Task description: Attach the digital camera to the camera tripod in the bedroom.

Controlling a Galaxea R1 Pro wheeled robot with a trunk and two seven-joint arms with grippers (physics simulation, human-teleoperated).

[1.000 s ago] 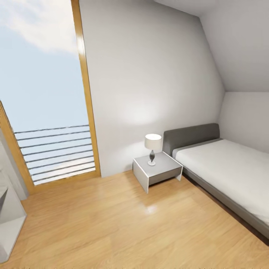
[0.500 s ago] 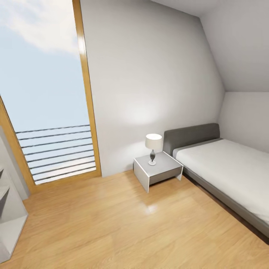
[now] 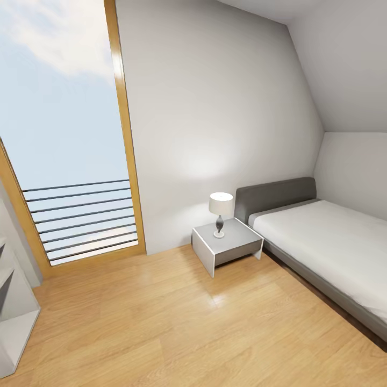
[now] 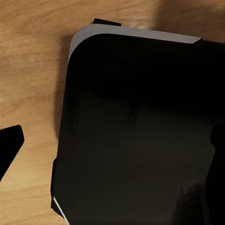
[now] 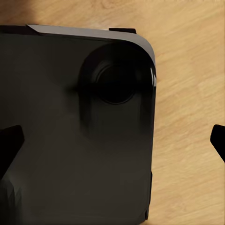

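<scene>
I am in the bedroom, with white walls, a sloped ceiling and a light wood floor (image 3: pixel 177 333). The digital camera and the camera tripod are out of view. In the left wrist view my left gripper (image 4: pixel 112 143) is open over my own black base (image 4: pixel 140 93), with nothing between its dark fingertips (image 4: pixel 8 143). In the right wrist view my right gripper (image 5: pixel 112 143) is open too, above the same black base (image 5: pixel 61 154) and the wood floor (image 5: pixel 187 93).
A grey bed (image 3: pixel 328 242) runs along the right wall. Beside its headboard stands a low white nightstand (image 3: pixel 236 248) with a small table lamp (image 3: pixel 220 212). A tall wood-framed glass opening (image 3: pixel 64 134) with railing bars fills the left. White shelves (image 3: pixel 13 317) stand at the left edge.
The head view has turned very slightly, so the whole room sits a few pixels further right than a second ago. Nothing in the room has moved.
</scene>
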